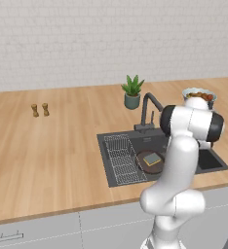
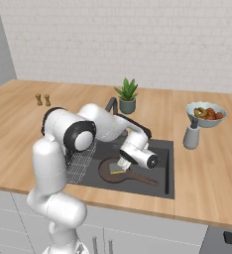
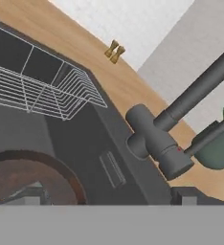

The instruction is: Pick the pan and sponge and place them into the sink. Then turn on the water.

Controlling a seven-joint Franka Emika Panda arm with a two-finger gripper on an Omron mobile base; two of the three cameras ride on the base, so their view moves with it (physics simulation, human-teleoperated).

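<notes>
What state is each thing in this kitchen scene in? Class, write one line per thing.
pan: lying flat in the sink, not held.
sponge: resting on the pan, grey-green face up.
sink: holds the pan, sponge and wire rack.
wire rack: sitting at the sink's left end.
faucet: no water seen running.
gripper: fingers open, holding nothing, above the pan.

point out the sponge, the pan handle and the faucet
sponge [image 1: 153, 158], left base view, on its grey-green top face
pan handle [image 2: 143, 179], right base view, midway along the handle
faucet [image 3: 154, 136], hand view, on its base
</notes>
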